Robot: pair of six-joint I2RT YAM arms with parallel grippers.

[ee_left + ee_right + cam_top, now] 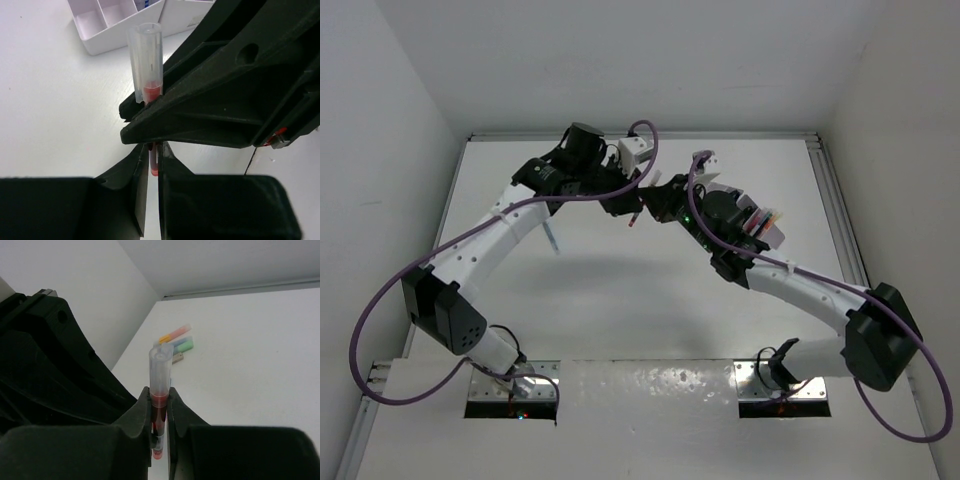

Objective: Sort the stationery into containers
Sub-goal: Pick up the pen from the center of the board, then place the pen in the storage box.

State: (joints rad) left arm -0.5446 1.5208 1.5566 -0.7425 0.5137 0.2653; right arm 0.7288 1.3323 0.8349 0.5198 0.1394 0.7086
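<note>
The left gripper (152, 152) has its jaws clenched on a thin red pen (146, 55) with a clear tubular cap. The red barrel is pinched between the two black fingers, and the capped end sticks out well past their tips. The right gripper (159, 394) grasps the same pen, its jaws closed against the barrel just below the cap, where red shows through the clear plastic. The two sets of jaws meet at the pen, and the right gripper's black body crosses directly ahead of the left jaws, touching or nearly touching them. Seen from above, the pen's red tip pokes out beneath the meeting jaws.

To the right of the left jaws sits a white plastic desk organiser (100, 44) of joined rectangular compartments, apart from the pen. Beyond the right jaws, and well apart from them, a loose cluster of pastel highlighter markers (184, 346) in orange, yellow, blue and green lies on the white tabletop (250, 370) near the wall.
</note>
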